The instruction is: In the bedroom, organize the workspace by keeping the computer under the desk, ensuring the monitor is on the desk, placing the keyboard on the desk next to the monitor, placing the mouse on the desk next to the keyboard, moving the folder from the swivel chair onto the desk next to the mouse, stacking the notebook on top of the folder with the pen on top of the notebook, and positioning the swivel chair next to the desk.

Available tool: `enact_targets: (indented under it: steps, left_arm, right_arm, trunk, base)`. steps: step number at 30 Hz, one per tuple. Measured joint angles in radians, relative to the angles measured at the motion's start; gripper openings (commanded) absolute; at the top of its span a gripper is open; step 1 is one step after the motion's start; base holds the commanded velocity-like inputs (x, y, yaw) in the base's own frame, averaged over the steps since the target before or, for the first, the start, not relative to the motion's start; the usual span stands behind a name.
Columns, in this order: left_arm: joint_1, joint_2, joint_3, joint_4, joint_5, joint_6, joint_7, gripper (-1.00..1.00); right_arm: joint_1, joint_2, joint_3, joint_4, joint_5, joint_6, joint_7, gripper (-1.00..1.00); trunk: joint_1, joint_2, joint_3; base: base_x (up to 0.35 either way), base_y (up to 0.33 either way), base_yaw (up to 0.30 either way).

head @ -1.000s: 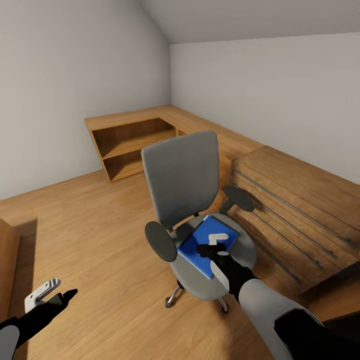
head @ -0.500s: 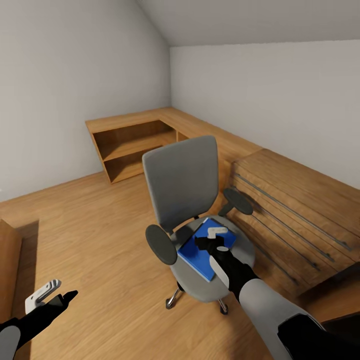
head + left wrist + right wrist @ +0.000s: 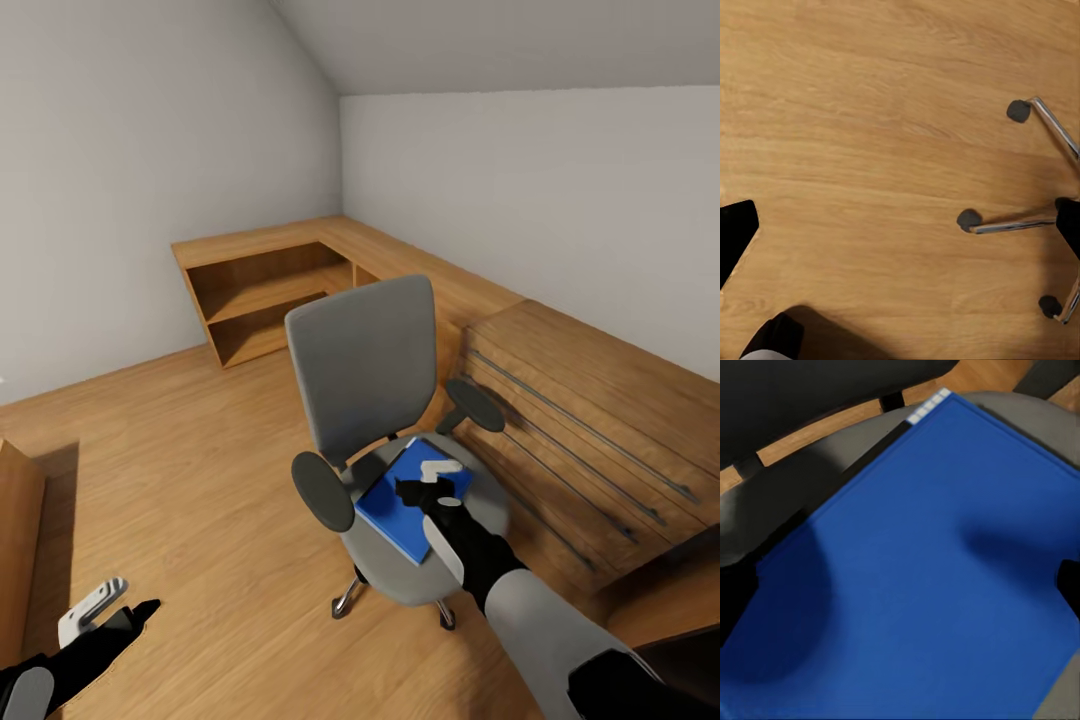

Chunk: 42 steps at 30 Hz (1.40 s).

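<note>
Surveying from the head view: item one, the swivel chair (image 3: 375, 400), grey with a tall back and black armrests, standing on the wood-plank floor (image 3: 190, 470) beside a light-wood chest of drawers (image 3: 590, 420). Item two, the blue folder (image 3: 400, 500), lying flat on the chair's seat, one corner pointing toward the backrest. Your right gripper (image 3: 432, 478) hovers low over the folder's middle, fingers apart. Your left gripper (image 3: 95, 605) hangs well above the floor, well apart from the chair, with nothing visible between its fingers; whether it is parted or closed, you cannot tell.

Left wrist view: floor planks, plus the chair's chrome base (image 3: 1050, 217) with castors at the spoke ends.

Right wrist view: the folder (image 3: 922, 577) close beneath, spine edge marked by a row of small pale squares, grey seat showing past its edges. Dark fingertips (image 3: 1069, 585) sit wide at the frame sides, closed on nothing.

Handling note: judge the folder light, thin, fairly stiff, smooth-faced and likely slippery. Lying flat on soft upholstery, it offers no grip from above at the middle. You would do better taking it at an edge or corner, ideally one overhanging the seat, one finger under and one over.
</note>
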Motion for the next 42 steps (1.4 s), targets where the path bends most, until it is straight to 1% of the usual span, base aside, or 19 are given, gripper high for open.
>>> enact_targets:
  steps: [2,6,11,13,18,27,42]
  left_arm:
    - [0.000,0.008,0.011,-0.011,0.010,0.011,0.011,1.00]
    - [0.001,0.012,0.034,-0.034,0.032,0.034,0.023,1.00]
    - [0.001,0.013,0.062,-0.062,0.059,0.062,0.024,1.00]
    - [0.001,0.012,0.073,-0.073,0.059,0.073,0.024,1.00]
    - [0.001,0.012,0.071,-0.101,0.060,0.084,0.024,1.00]
    - [0.001,0.012,0.070,-0.150,0.059,0.084,0.024,1.00]
    - [0.001,0.012,0.069,-0.150,0.058,0.084,0.023,1.00]
  right_arm:
    - [-0.011,0.009,0.003,0.011,0.001,-0.011,-0.001,1.00]
    - [-0.034,0.007,0.005,0.033,0.001,-0.034,-0.002,1.00]
    - [-0.037,0.006,0.005,0.062,0.002,-0.046,-0.002,1.00]
    - [-0.038,0.006,0.005,0.073,0.002,-0.047,-0.002,1.00]
    - [-0.038,0.006,0.005,0.086,0.002,-0.047,-0.002,1.00]
    - [-0.037,0.006,0.005,0.087,0.002,-0.047,-0.003,1.00]
    - [-0.037,0.005,0.005,0.088,0.002,-0.049,-0.003,1.00]
  trunk:
    - [0.000,0.000,0.000]
    - [0.000,0.000,0.000]
    - [0.000,0.000,0.000]
    - [0.000,0.000,0.000]
    - [0.000,0.000,0.000]
    - [0.000,0.000,0.000]
    - [0.000,0.000,0.000]
  base:
    - [0.000,0.000,0.000]
    - [0.000,0.000,0.000]
    - [0.015,0.000,0.000]
    - [0.154,0.000,0.000]
    - [0.246,0.000,0.000]
    - [0.129,0.000,0.000]
    - [0.147,0.000,0.000]
